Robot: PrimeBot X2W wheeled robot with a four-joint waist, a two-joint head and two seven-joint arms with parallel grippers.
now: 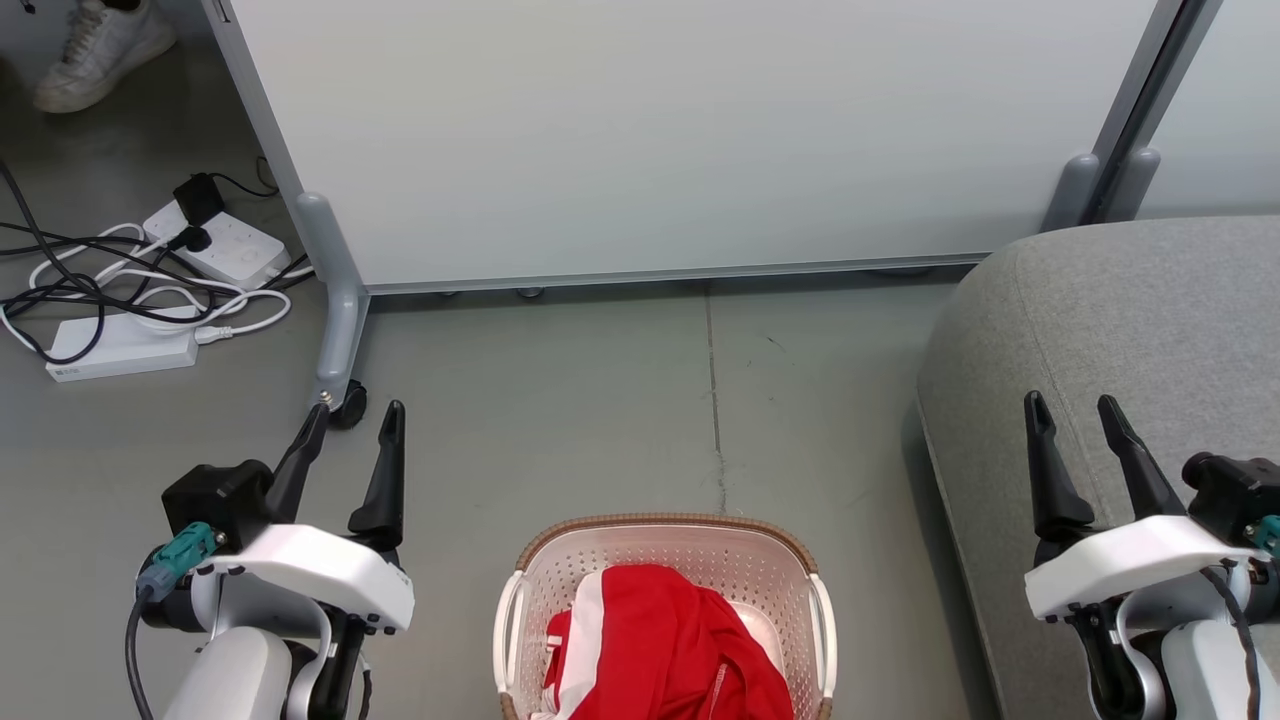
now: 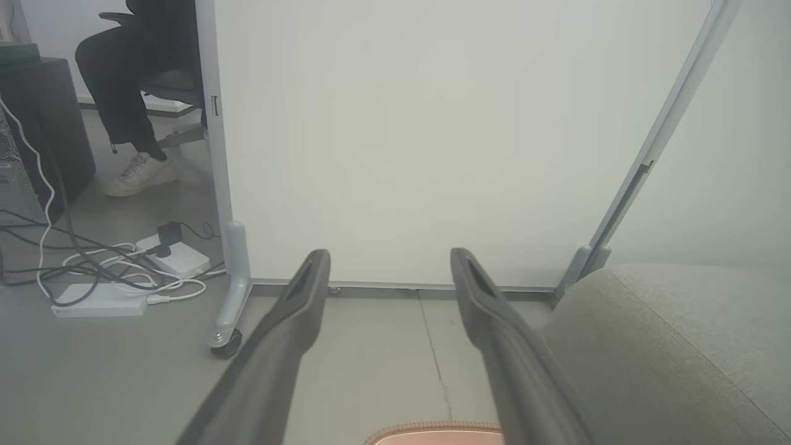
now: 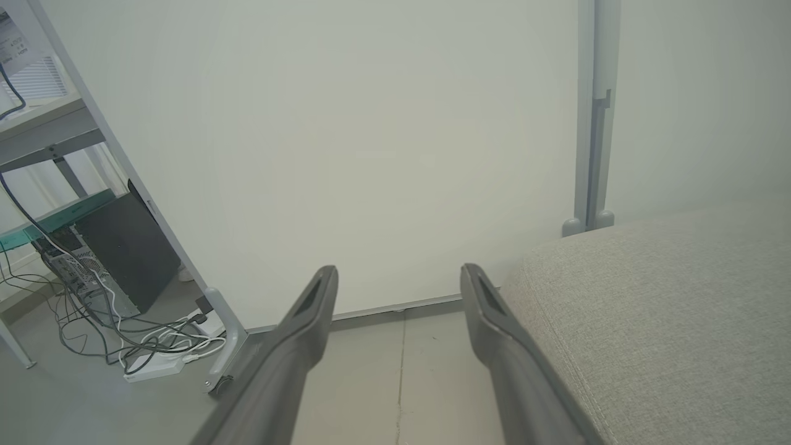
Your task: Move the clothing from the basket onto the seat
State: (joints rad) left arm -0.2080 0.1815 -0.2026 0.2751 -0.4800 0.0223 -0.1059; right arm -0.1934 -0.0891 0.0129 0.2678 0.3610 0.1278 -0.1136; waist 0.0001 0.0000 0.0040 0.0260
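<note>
Red clothing (image 1: 665, 645) with white stripes lies bunched in the cream perforated basket (image 1: 665, 545), which stands on the floor at the bottom centre of the head view; its brown rim (image 2: 432, 428) peeks in at the bottom of the left wrist view. The grey fabric seat (image 1: 1130, 320) fills the right side, and its rounded corner (image 2: 655, 346) and top (image 3: 655, 309) appear in both wrist views. My left gripper (image 1: 355, 415) hangs open to the left of the basket, holding nothing. Above the seat's near edge, my right gripper (image 1: 1075, 405) is open and empty.
A white partition panel (image 1: 680, 130) on grey wheeled feet (image 1: 340, 330) stands behind the floor. Power strips and tangled cables (image 1: 140, 290) lie at the left. A person's white shoe (image 1: 100, 50) is at the top left; a seated person's legs (image 2: 130, 105) appear beyond the panel.
</note>
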